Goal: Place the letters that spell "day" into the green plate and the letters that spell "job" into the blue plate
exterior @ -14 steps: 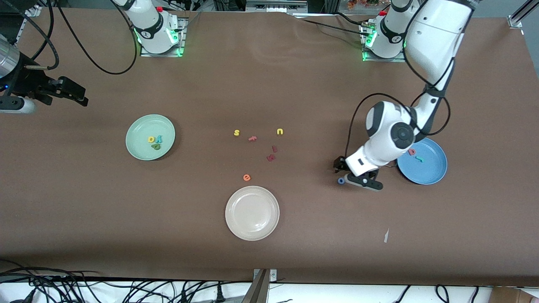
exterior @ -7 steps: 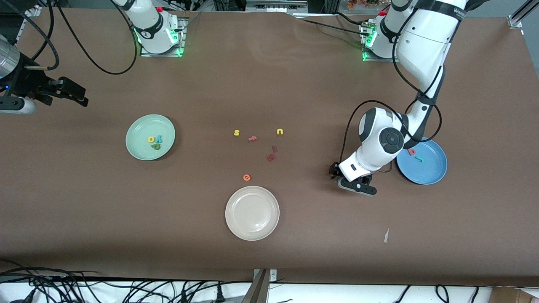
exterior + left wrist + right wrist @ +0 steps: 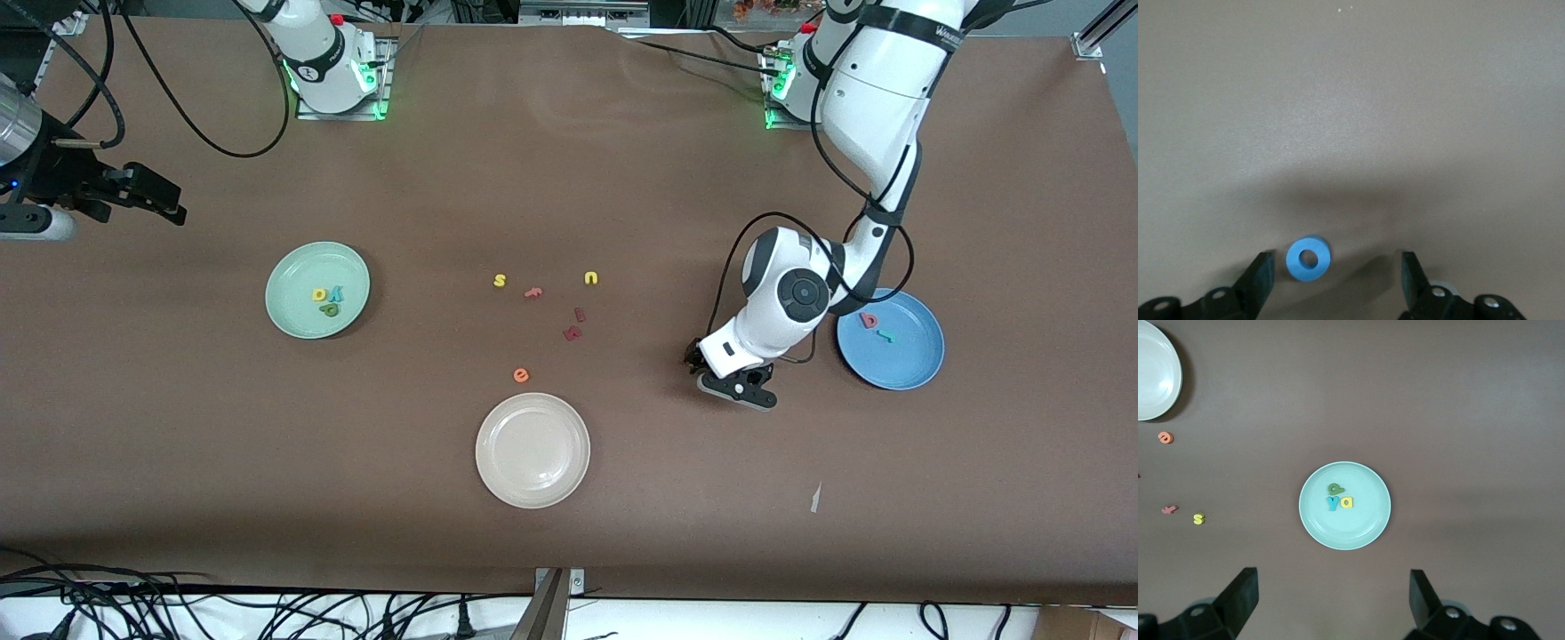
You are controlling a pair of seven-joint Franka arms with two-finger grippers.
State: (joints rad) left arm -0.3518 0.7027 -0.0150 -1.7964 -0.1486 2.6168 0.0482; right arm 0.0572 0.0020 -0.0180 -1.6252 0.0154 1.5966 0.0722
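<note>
beige-white plate (image 3: 532, 451) | orange "e" (image 3: 521, 375) beside it | yellow "s" (image 3: 500, 281) | yellow "u" (image 3: 591, 278)

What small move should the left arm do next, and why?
Probably lower the open left claw around the blue "o" and close. The ring lies flat on the table between its fingers, ungrasped, while "b" and "j" already lie in the blue plate.

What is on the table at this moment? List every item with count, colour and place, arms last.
green plate: one, mint, toward the right arm's end, holding d, a, y.
blue plate: one, toward the left arm's end, holding b, j.
o: one, blue ring, on the table between the left gripper's fingers.
beige plate: one, nearest the camera.
loose letters: yellow s, u; orange e; salmon f; two dark red pieces, mid-table.
left gripper: open, around o.
right gripper: open, waiting above the green plate.
</note>
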